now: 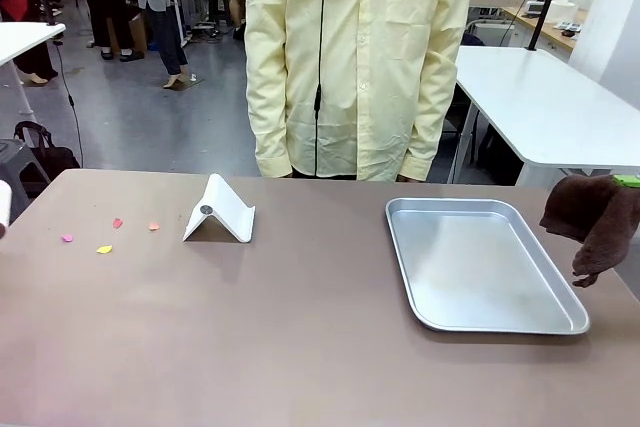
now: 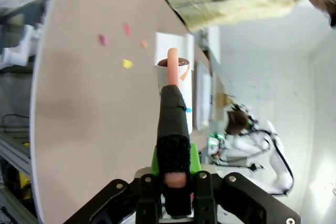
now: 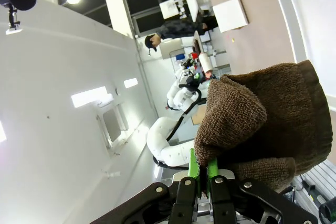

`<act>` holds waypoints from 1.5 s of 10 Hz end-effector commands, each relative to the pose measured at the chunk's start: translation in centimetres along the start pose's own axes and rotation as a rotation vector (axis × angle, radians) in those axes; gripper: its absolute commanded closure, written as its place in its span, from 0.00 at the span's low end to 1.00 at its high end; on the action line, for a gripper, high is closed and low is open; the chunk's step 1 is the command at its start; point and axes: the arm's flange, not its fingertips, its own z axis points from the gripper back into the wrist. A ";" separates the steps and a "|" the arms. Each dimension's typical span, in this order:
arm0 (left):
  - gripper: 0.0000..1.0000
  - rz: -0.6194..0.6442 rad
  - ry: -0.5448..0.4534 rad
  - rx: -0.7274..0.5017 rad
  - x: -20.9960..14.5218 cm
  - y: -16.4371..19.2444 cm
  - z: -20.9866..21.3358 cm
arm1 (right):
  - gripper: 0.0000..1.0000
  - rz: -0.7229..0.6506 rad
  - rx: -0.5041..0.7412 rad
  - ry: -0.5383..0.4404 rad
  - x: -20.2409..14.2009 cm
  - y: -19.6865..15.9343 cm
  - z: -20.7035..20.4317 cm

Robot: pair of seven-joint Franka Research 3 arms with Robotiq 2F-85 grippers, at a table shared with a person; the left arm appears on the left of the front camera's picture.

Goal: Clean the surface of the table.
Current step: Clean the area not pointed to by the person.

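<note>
- At the left end of the counter [image 1: 300, 347], which spreads between the arms and the person, the left hand [image 2: 174, 167] is clenched on what looks like a lint roller [image 2: 172, 103]. If it is lowered at a slant, the paper scraps [image 1: 104, 248] could be flicked off the edge.
- Just right of the scraps, the white stand [image 1: 220, 212] could be toppled by a wide sweep.
- Farther right, the tray [image 1: 480, 267] could be shoved along if it is wiped against.
- At the far right edge, the right hand [image 3: 203, 174] is closed on a fold of the brown cloth [image 1: 595, 222]. The cloth might be pulled loose under pressure, or its dangling corner might be snagged on the tray's rim.
</note>
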 end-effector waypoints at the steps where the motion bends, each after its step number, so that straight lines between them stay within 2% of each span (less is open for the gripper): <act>1: 0.78 0.067 -0.073 0.036 1.0 -0.2 -2.7 | 0.94 0.023 0.022 0.008 0.1 0.5 0.3; 3: 0.78 0.129 -0.150 0.074 3.3 0.8 -3.7 | 0.94 0.023 0.022 0.008 0.1 0.5 0.3; 8: 0.78 0.250 -0.207 0.152 6.3 2.6 -6.1 | 0.94 0.023 0.022 0.008 0.1 0.5 0.3; 10: 0.78 0.249 -0.285 0.180 6.7 3.0 -6.5 | 0.94 0.023 0.022 0.008 0.1 0.5 0.3; 12: 0.78 0.216 -0.316 0.182 6.8 3.3 -6.7 | 0.94 0.023 0.022 0.008 0.1 0.5 0.3; 13: 0.78 0.193 -0.318 0.171 6.6 3.4 -6.7 | 0.94 0.023 0.022 0.008 0.1 0.5 0.3; 15: 0.78 0.154 -0.205 0.159 5.9 3.1 -6.7 | 0.94 0.023 0.022 0.008 0.1 0.5 0.3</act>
